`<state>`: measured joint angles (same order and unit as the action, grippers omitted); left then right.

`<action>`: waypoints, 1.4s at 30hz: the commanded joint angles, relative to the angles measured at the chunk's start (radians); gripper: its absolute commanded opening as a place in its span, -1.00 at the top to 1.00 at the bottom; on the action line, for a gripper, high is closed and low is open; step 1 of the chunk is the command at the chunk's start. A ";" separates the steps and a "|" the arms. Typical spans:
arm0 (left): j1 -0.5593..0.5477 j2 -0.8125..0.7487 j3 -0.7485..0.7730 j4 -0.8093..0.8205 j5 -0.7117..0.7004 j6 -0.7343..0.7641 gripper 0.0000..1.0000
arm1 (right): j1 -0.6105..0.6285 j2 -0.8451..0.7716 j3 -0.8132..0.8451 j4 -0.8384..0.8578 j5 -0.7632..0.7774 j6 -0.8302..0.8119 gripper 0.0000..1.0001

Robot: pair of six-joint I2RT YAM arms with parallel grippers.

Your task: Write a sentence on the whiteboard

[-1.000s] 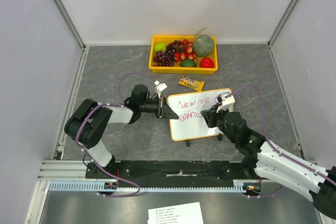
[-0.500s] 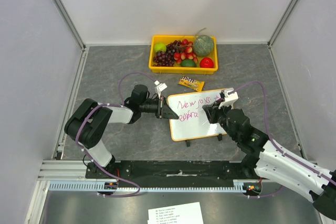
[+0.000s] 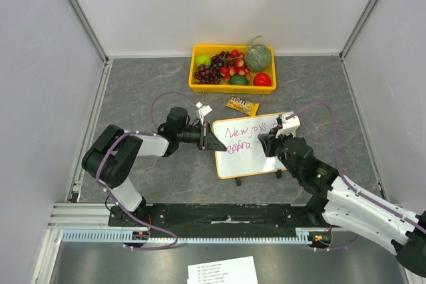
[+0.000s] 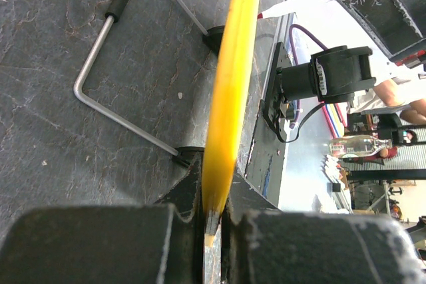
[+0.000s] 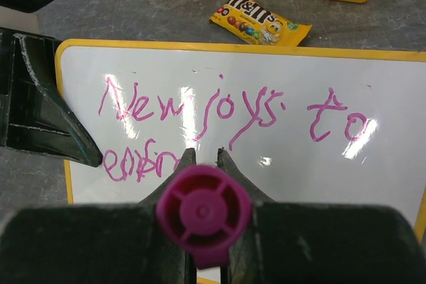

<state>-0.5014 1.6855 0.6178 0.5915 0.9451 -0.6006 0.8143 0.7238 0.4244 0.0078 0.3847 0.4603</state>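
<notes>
Surface: grey stone-patterned table point(image 3: 146, 84) walled by pale panels point(image 3: 40, 64), with a yellow fruit tray point(image 3: 232, 88) at the far edge.
Board: the whiteboard point(image 3: 247, 163) sits mid-table, skewed, with a candy packet point(image 3: 241, 105) just beyond it.
Left arm: stretched low towards the right, left gripper point(image 3: 212, 142) clamped on the board's left edge.
Right arm: elbow bent, reaching in from the right; right gripper point(image 3: 266, 144) over the board, closed around a purple marker point(image 5: 203, 212).
Left wrist view only: the frame seen edge-on between the jaws, a wire stand point(image 4: 106, 64) at the board's back.
Right wrist view only: the sentence point(image 5: 219, 114) reads "New joys to"; its second line is partly hidden by the fingers.
</notes>
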 commanded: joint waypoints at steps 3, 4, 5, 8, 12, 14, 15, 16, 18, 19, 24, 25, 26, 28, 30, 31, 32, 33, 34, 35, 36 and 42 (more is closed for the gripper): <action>0.012 0.054 -0.015 -0.182 -0.192 0.068 0.96 | -0.001 0.023 0.001 0.021 0.051 -0.005 1.00; 0.012 0.052 -0.015 -0.182 -0.190 0.067 0.96 | -0.001 0.028 -0.001 0.023 0.057 -0.005 1.00; 0.014 0.052 -0.015 -0.182 -0.190 0.068 0.96 | -0.001 0.032 -0.003 0.024 0.062 -0.005 1.00; 0.014 0.052 -0.016 -0.182 -0.190 0.068 0.96 | -0.001 0.043 -0.006 0.032 0.065 -0.005 1.00; 0.014 0.051 -0.016 -0.182 -0.190 0.067 0.96 | -0.001 0.055 -0.007 0.044 0.049 -0.006 1.00; 0.014 0.052 -0.015 -0.182 -0.189 0.068 0.96 | -0.001 0.054 -0.010 0.057 0.036 -0.006 1.00; 0.012 0.051 -0.015 -0.182 -0.187 0.067 0.96 | -0.001 0.058 -0.010 0.057 0.030 -0.008 1.00; 0.015 0.051 -0.015 -0.182 -0.189 0.070 0.96 | -0.003 0.063 -0.009 0.057 0.020 -0.009 1.00; 0.014 0.051 -0.016 -0.182 -0.189 0.068 0.96 | -0.001 0.068 -0.009 0.057 0.003 -0.011 1.00; 0.014 0.051 -0.015 -0.182 -0.189 0.068 0.96 | -0.001 0.072 -0.007 0.054 -0.004 -0.011 1.00; 0.014 0.052 -0.013 -0.182 -0.189 0.070 0.96 | -0.001 0.086 -0.007 0.035 -0.038 -0.009 1.00; 0.012 0.052 -0.015 -0.182 -0.189 0.068 0.96 | -0.001 0.086 -0.009 0.028 -0.044 -0.008 1.00; 0.014 0.052 -0.015 -0.180 -0.189 0.070 0.96 | -0.001 0.083 -0.010 0.020 -0.047 -0.006 1.00; 0.014 0.052 -0.015 -0.183 -0.189 0.068 0.96 | -0.001 0.074 -0.018 0.009 -0.050 -0.005 1.00; 0.014 0.052 -0.015 -0.180 -0.189 0.070 0.96 | -0.001 0.063 -0.024 -0.003 -0.053 -0.003 1.00; 0.012 0.052 -0.015 -0.180 -0.189 0.070 0.96 | -0.001 0.055 -0.026 -0.006 -0.055 -0.002 1.00; 0.014 0.052 -0.013 -0.182 -0.189 0.070 0.96 | -0.001 0.052 -0.027 -0.006 -0.055 -0.002 1.00; 0.014 0.052 -0.015 -0.183 -0.189 0.070 0.96 | -0.001 0.049 -0.027 -0.035 -0.056 0.000 1.00; 0.012 0.054 -0.015 -0.182 -0.189 0.068 0.96 | -0.001 0.048 -0.029 -0.040 -0.056 0.001 1.00; 0.014 0.056 -0.013 -0.180 -0.187 0.070 0.96 | -0.001 0.045 -0.030 -0.046 -0.056 0.001 1.00; 0.012 0.054 -0.015 -0.182 -0.187 0.068 0.96 | -0.001 0.040 -0.032 -0.052 -0.055 0.005 1.00; 0.012 0.056 -0.015 -0.180 -0.189 0.067 0.96 | -0.001 0.020 -0.047 -0.066 -0.033 0.014 1.00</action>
<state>-0.5011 1.6882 0.6201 0.5892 0.9466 -0.6006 0.8143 0.7544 0.4023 0.0086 0.3214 0.4717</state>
